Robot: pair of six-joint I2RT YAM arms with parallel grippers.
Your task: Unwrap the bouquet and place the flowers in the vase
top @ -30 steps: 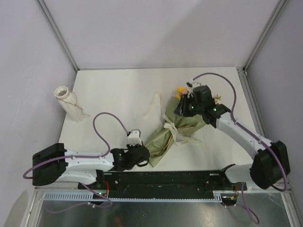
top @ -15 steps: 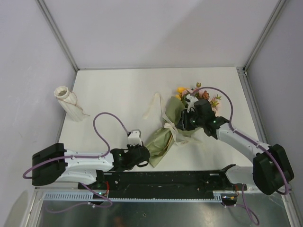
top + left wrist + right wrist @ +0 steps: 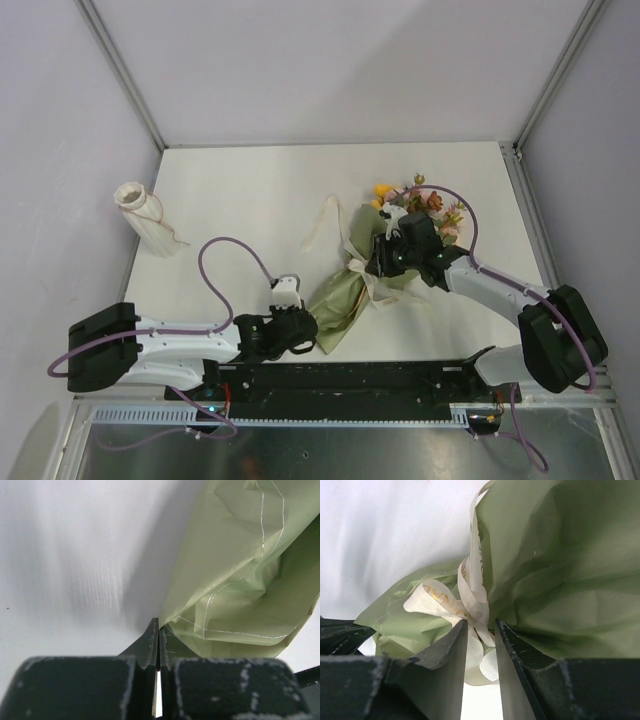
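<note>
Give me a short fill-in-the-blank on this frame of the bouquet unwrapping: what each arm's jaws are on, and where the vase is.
1. The left jaws are shut on the ____ paper at the end of the bouquet opposite the blooms.
2. Between the right jaws lies the bouquet's cream ____.
3. In the top view the vase is by the table's ____ edge, away from both arms.
4. The flowers poke out of the paper beside the ____ arm.
Missing words: green; ribbon; left; right.
</note>
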